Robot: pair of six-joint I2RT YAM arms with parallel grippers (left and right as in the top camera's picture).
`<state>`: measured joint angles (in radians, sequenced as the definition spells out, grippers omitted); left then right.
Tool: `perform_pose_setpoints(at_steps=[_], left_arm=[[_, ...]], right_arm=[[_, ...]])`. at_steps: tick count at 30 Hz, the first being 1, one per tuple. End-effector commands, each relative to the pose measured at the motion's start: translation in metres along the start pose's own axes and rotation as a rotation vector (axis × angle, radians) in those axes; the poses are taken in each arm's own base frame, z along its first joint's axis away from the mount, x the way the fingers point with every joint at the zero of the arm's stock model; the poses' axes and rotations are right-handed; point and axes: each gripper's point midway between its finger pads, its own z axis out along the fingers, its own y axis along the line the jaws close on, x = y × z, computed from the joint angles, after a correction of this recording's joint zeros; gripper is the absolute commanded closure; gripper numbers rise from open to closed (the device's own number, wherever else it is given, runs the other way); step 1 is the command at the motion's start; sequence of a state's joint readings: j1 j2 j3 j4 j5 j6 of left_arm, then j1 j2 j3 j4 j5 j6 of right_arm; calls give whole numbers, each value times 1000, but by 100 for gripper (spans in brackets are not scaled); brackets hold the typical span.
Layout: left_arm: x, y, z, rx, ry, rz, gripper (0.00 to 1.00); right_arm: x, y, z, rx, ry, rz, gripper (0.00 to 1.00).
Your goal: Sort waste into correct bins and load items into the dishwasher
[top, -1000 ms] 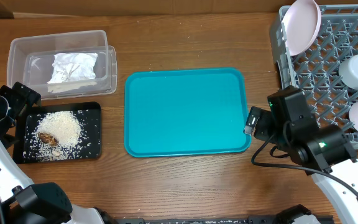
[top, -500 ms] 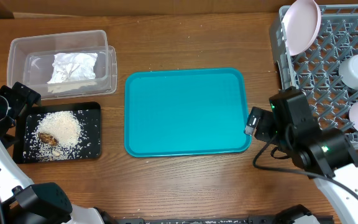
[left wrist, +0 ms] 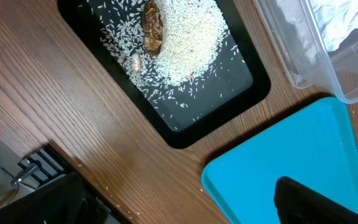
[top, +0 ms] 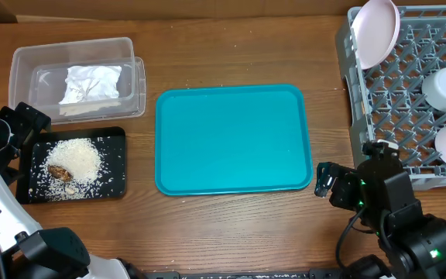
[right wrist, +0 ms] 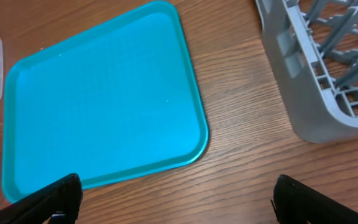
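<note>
Two spread hands: left hand (left wrist: 176, 186) near black tray (left wrist: 241, 84) holding rice (left wrist: 185, 31); right hand (right wrist: 176, 186) between teal tray (right wrist: 104, 93) and dish rack (right wrist: 309, 99).

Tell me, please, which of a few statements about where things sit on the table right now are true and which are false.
1. The rice lies in the black tray. True.
2. The napkin lies in the black tray too. False: it is inside the clear tub.
3. A pink saucer stands on edge in the grey rack. True.
4. The right fingers grip a cup. False: they are spread open with nothing between them.
</note>
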<state>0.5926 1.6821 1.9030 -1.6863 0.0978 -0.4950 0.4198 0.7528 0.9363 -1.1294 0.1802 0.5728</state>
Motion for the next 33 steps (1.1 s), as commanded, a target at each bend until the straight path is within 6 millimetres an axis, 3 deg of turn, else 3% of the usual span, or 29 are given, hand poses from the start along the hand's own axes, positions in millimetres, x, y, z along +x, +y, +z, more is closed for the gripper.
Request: perform_pose_setpoints(at_steps=[1,19,25,29,33], left_arm=[[1,0,0,2,2,-7,0],[1,0,0,2,2,-7,0],[1,0,0,2,2,-7,0],[1,0,0,2,2,-7,0],[1,0,0,2,2,-7,0]], right_arm=[[4,2,3,-11,18,-1,0],[11,0,4,2,42,-12,0],[3,-6,4,-38,-56,30,0],[0,-24,10,-47,-161,105,0],[-9,-21,11,-153,-294,30,0]])
